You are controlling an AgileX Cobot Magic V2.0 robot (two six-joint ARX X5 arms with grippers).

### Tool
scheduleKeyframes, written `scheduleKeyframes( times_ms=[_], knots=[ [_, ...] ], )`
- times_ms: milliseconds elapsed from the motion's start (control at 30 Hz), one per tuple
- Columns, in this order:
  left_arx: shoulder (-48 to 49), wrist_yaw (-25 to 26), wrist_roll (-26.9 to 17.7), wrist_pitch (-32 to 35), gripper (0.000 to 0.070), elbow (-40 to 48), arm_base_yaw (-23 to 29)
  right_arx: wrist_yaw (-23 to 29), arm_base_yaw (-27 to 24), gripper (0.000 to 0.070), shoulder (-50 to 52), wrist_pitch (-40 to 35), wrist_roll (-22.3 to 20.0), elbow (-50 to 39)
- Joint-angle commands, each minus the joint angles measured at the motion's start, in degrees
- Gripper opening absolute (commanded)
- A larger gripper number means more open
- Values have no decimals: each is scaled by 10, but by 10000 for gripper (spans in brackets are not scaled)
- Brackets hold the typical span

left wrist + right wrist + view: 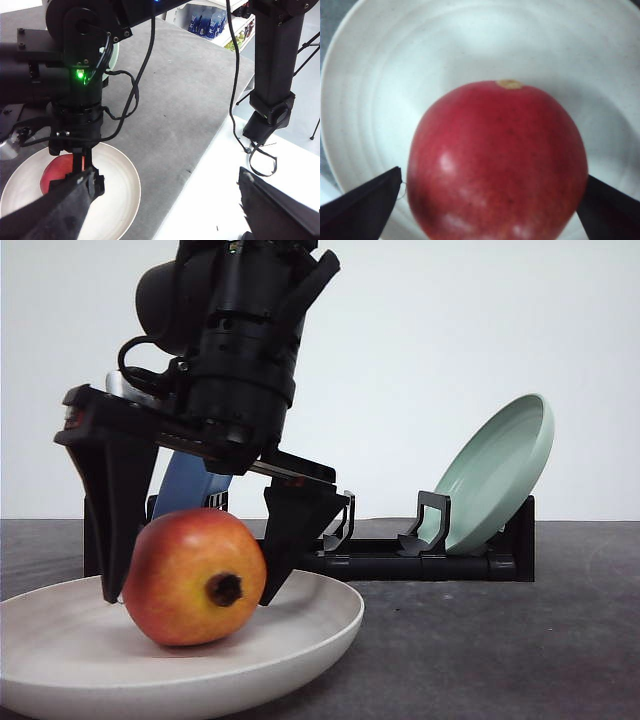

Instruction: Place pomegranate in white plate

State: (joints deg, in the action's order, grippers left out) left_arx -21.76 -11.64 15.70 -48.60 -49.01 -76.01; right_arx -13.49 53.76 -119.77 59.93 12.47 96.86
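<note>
Right now the pomegranate [194, 577] is sitting inside the white plate [320, 625] at the lower left of the front frame, its dark crown stub pointing toward the camera. The right gripper [190, 585] is hanging over it from above, its two black fingers [118, 510] coming down on either side of the fruit. One finger is lying close against the fruit's left flank, the other is leaning in at its right; whether they are actually pressing the skin I cannot tell from the front, though in the right wrist view slim gaps are showing between the fingertips [362, 207] and the red skin (so the jaws are looking parted rather than clamped).

Behind the plate, across the middle of the front frame, a black dish rack [430, 560] is standing on the dark table [520, 640], with a pale green plate [497, 472] leaning upright in it toward the right and a blue plate [187, 488] peeking out behind the arm.

In the left wrist view the left gripper [165, 210] is showing along the bottom edge, its fingers [55, 212] spread wide apart and holding nothing, well to the side of the plate.
</note>
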Motion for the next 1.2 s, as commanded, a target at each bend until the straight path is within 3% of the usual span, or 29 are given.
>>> scheduleKeyframes(
  times_ms=[0,367,533,700,933,1167],
  knots=[
    [-2,-1,-4,6,556,-9,-8,1,8,672,-14,0,4,13],
    [-2,-1,4,-4,556,-9,-8,22,-6,672,90,36,-3,16],
    [-2,-1,4,-7,556,-9,-8,65,-6,672,202,99,-16,16],
    [-2,-1,5,-4,556,-9,-8,76,2,674,323,140,-16,16],
    [-2,-1,5,6,556,-9,-8,143,35,700,477,162,-3,2],
    [-2,-1,5,6,556,-9,-8,197,39,700,651,153,30,-108]
  ],
)
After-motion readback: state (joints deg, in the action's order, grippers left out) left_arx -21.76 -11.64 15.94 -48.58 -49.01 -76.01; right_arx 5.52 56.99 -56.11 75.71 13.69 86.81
